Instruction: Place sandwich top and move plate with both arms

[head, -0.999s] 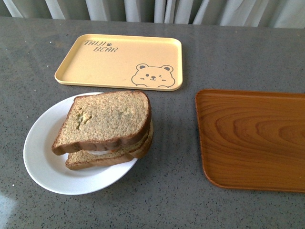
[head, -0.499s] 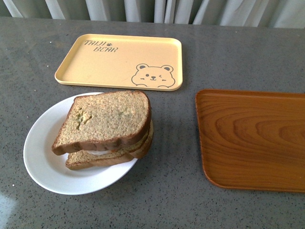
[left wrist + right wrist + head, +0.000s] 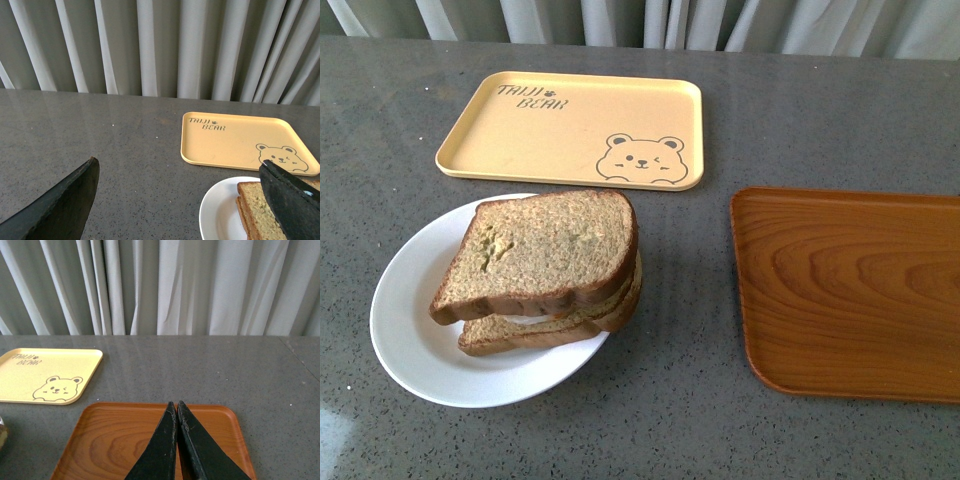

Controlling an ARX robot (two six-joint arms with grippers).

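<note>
The sandwich top (image 3: 545,245), a brown wholemeal slice with pale dents, lies tilted on top of the sandwich on the white plate (image 3: 405,325). Another slice shows beneath it. Neither arm shows in the front view. In the left wrist view my left gripper (image 3: 177,170) is open and empty, raised over the grey table; the plate (image 3: 217,210) and the bread (image 3: 255,210) lie by its one finger (image 3: 290,200). In the right wrist view my right gripper (image 3: 175,404) is shut and empty above the brown wooden tray (image 3: 115,440).
A yellow bear tray (image 3: 570,125) lies behind the plate. The brown wooden tray (image 3: 850,290) lies to the right of the plate. Pale curtains (image 3: 650,20) hang behind the grey table's far edge.
</note>
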